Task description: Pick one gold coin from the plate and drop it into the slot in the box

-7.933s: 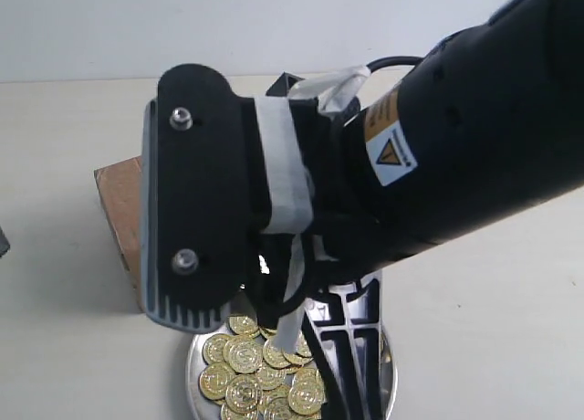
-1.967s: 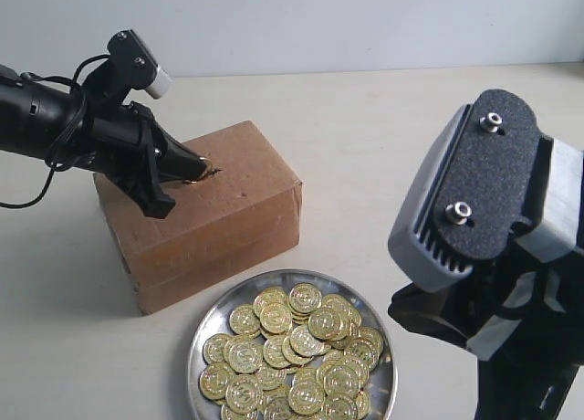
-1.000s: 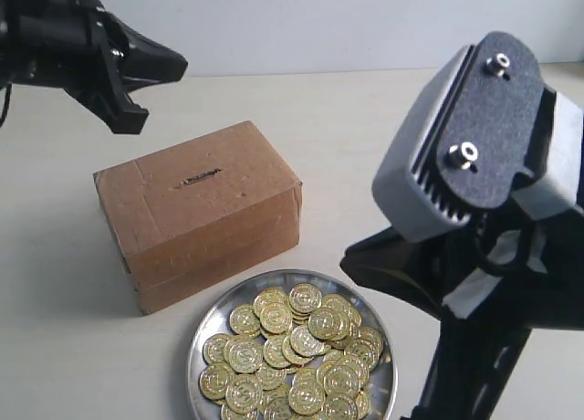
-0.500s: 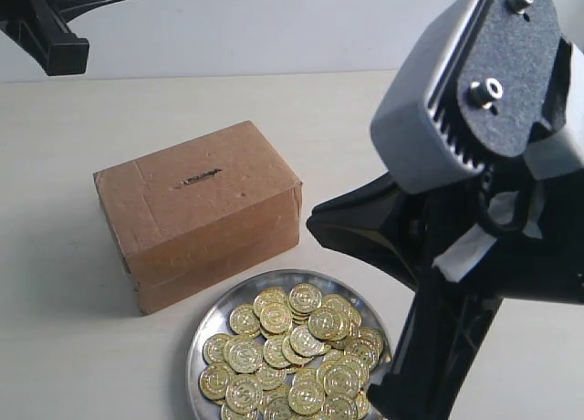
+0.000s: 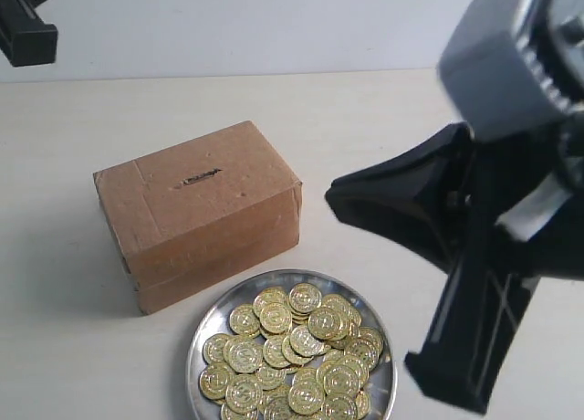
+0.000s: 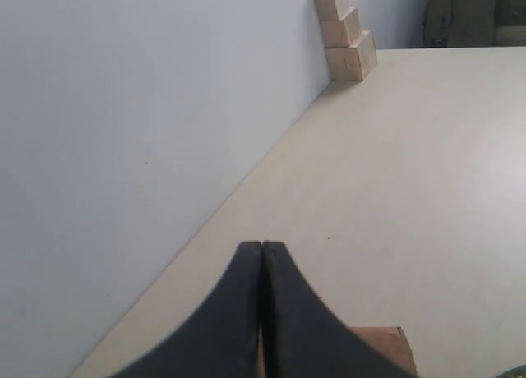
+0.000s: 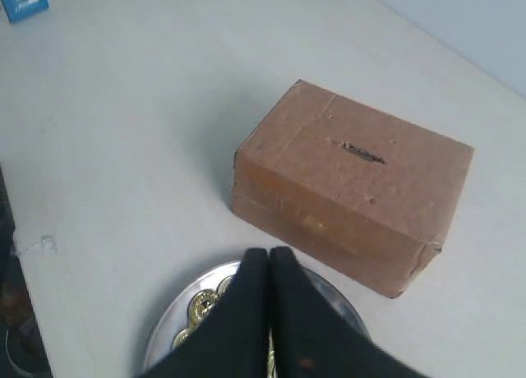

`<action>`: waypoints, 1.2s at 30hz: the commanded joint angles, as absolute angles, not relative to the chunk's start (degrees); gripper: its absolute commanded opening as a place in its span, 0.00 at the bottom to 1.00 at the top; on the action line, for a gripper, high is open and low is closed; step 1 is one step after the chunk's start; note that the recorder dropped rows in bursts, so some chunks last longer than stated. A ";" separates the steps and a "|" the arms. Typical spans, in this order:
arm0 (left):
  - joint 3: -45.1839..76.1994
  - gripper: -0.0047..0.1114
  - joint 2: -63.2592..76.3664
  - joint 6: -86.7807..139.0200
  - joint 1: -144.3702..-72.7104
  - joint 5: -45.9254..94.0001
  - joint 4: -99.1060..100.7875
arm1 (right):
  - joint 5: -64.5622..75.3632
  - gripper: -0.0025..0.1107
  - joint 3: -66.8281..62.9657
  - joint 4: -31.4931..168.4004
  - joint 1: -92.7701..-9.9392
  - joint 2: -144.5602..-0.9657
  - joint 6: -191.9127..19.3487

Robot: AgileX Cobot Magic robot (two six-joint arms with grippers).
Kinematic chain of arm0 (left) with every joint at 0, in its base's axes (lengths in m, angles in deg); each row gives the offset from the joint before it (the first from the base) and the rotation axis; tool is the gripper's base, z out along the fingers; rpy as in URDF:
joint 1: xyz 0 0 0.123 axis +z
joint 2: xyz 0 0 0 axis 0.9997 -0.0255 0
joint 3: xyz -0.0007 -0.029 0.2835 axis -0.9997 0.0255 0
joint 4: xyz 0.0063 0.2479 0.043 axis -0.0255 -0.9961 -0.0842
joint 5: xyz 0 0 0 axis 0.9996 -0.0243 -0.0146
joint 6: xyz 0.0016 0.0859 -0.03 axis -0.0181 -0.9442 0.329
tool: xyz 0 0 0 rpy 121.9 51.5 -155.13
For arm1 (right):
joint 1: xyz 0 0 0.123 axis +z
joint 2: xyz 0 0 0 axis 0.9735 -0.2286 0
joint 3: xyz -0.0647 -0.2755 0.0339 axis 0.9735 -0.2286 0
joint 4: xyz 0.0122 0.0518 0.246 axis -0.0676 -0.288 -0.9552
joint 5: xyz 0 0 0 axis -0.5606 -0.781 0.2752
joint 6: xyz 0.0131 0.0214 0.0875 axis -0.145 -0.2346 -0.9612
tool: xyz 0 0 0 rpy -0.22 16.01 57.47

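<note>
The table [image 5: 383, 119] is the biggest thing before me: a flat, matte cream top meeting a plain pale wall [image 6: 123, 107].

On it stands the box [image 5: 210, 224], a brown cardboard block with square corners. Its faces are dull and slightly scuffed, with tape seams across the top and the front side.

Just in front of the box, near its right front corner, lies the plate [image 5: 217, 321]. It is a round dish of bright silver metal with a low raised rim, about as wide as the box.

My right gripper [image 7: 269, 255] hangs to the right of the box in the exterior view, black, blurred and close to the camera. Its fingers are pressed flat together with nothing between them, and from the wrist their tips overlap the plate's rim.

My left gripper [image 6: 261, 248] is well apart from the box, and only a black piece of it shows in the exterior view's far left corner. Its smooth dark fingers also meet along one seam, holding nothing.

A stack of pale wooden blocks [image 6: 345, 33] stands against the wall.

The gold coins [image 5: 297, 356] fill the plate, overlapping in a shiny embossed heap.

The box slot [image 5: 201, 177] is a short, narrow dark slit in the box's top, near the centre.
</note>
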State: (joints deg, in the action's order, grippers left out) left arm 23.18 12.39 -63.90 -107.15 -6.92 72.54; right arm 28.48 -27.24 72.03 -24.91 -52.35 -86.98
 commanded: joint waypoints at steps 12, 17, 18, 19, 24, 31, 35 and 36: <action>32.52 0.04 43.98 -63.76 -95.02 -7.04 73.19 | 27.62 0.02 -27.53 65.45 -55.93 -28.17 -86.98; 36.13 0.04 53.36 -63.76 -88.09 -7.04 73.19 | 27.62 0.02 -27.53 65.45 -64.29 -17.89 -86.98; 36.81 0.04 54.89 -63.76 -87.79 -7.04 73.19 | 27.62 0.02 -27.53 65.45 -65.48 -15.94 -86.98; 38.07 0.04 57.46 -63.76 -87.81 -7.04 73.04 | 27.62 0.02 -27.53 65.45 -67.81 -11.92 -86.98; 42.25 0.04 66.15 -63.76 -85.77 -7.04 72.91 | 27.62 0.02 -27.53 65.45 -79.25 -0.97 -86.98; 46.74 0.04 75.03 -63.76 -85.11 -7.04 73.07 | 29.26 0.02 -27.53 65.59 -82.06 -0.97 -86.98; 48.32 0.04 76.37 -63.76 -85.11 -7.04 73.07 | 29.25 0.02 -27.53 65.49 -82.06 -0.97 -86.98; 48.53 0.04 76.37 -63.76 -85.11 -7.04 73.07 | 29.25 0.02 -27.53 65.49 -82.06 -0.97 -86.98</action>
